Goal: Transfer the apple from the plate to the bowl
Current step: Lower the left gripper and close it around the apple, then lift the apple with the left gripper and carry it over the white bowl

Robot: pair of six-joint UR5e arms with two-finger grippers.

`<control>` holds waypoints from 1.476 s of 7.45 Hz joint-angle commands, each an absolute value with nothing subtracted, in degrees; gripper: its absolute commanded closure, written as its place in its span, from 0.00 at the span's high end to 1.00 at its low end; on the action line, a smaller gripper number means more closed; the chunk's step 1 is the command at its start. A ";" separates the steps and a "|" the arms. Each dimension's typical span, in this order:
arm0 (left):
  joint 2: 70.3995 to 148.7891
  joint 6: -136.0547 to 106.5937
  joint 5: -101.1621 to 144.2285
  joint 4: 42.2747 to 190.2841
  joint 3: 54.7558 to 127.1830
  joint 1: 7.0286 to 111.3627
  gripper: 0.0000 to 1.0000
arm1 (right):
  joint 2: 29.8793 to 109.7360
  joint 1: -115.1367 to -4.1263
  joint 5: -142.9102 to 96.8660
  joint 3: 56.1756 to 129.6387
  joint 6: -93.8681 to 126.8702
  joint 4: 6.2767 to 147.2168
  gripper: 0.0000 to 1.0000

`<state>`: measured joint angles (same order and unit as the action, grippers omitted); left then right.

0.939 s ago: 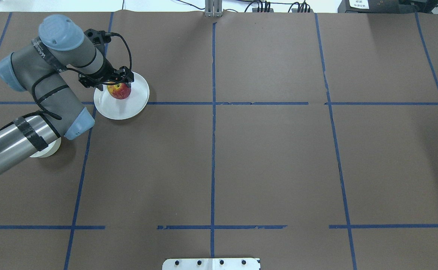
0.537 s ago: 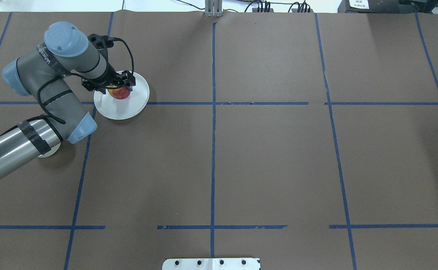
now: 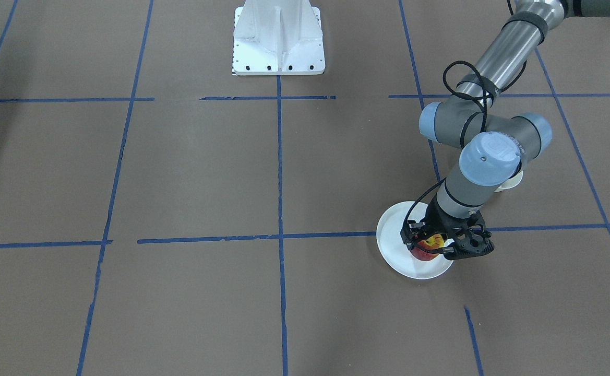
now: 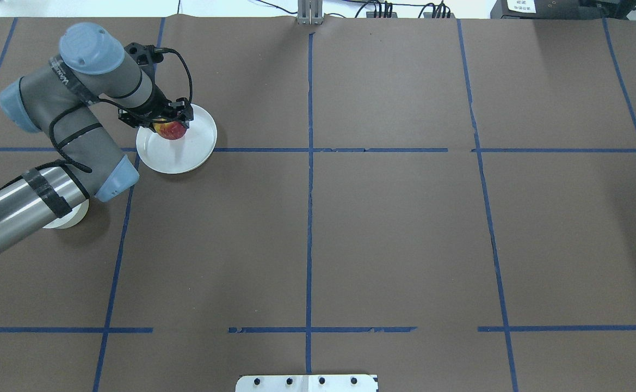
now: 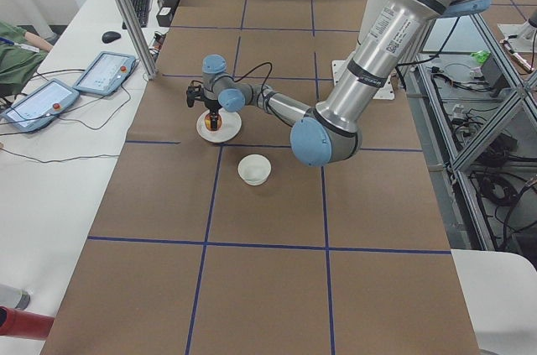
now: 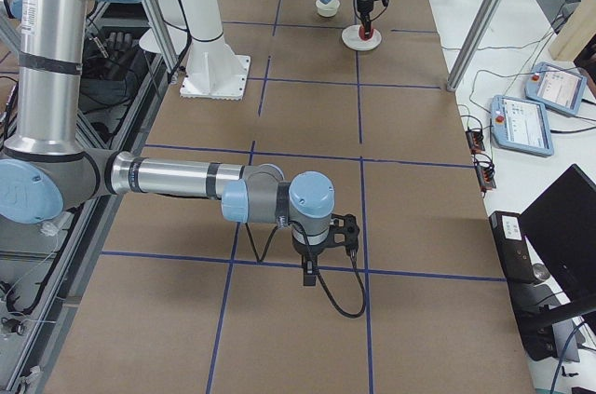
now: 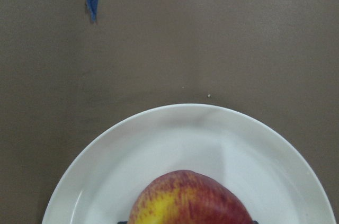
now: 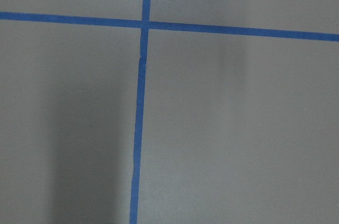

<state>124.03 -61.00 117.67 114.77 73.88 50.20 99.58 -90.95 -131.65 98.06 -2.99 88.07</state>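
The red apple (image 4: pixel 171 130) with a yellow patch sits between the fingers of my left gripper (image 4: pixel 170 124), over the flat white plate (image 4: pixel 181 155). The gripper is shut on it. In the front-facing view the apple (image 3: pixel 426 246) is in the gripper (image 3: pixel 430 248) above the plate (image 3: pixel 414 263). The left wrist view shows the apple (image 7: pixel 188 200) close up over the plate (image 7: pixel 175 139). The off-white bowl (image 4: pixel 73 220) lies half hidden under my left arm and shows whole in the left view (image 5: pixel 254 169). My right gripper (image 6: pixel 308 273) hangs over bare table; I cannot tell whether it is open or shut.
The white robot base (image 3: pixel 277 36) stands at the table's middle on the robot's side. Blue tape lines (image 4: pixel 309 163) cross the brown table cover. A metal post (image 5: pixel 126 11) and two tablets (image 5: pixel 105 72) stand beyond the table's far edge.
My left gripper dropped over the apple, shut on it, then rose a little. The apple has shifted slightly toward the far left with it.
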 commanded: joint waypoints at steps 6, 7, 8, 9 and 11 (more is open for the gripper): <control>99.18 -40.95 123.22 101.25 103.86 57.92 0.04 | 99.58 -90.97 -131.57 98.09 -2.99 88.07 1.00; 96.44 -42.52 123.05 102.29 104.76 57.92 0.04 | 99.58 -90.88 -131.66 98.09 -2.99 88.07 1.00; 93.11 -46.89 119.31 109.09 103.90 57.40 0.04 | 99.58 -90.97 -131.66 98.09 -2.99 88.07 1.00; 91.34 -49.98 118.31 115.51 101.80 56.35 0.04 | 99.58 -90.97 -131.66 98.00 -2.99 88.07 1.00; 91.14 -54.83 118.21 120.66 98.36 52.58 0.04 | 99.58 -90.97 -131.66 98.09 -2.99 88.07 1.00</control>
<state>91.65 -51.83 118.54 117.09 100.19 54.84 99.58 -90.96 -131.66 98.06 -2.99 88.07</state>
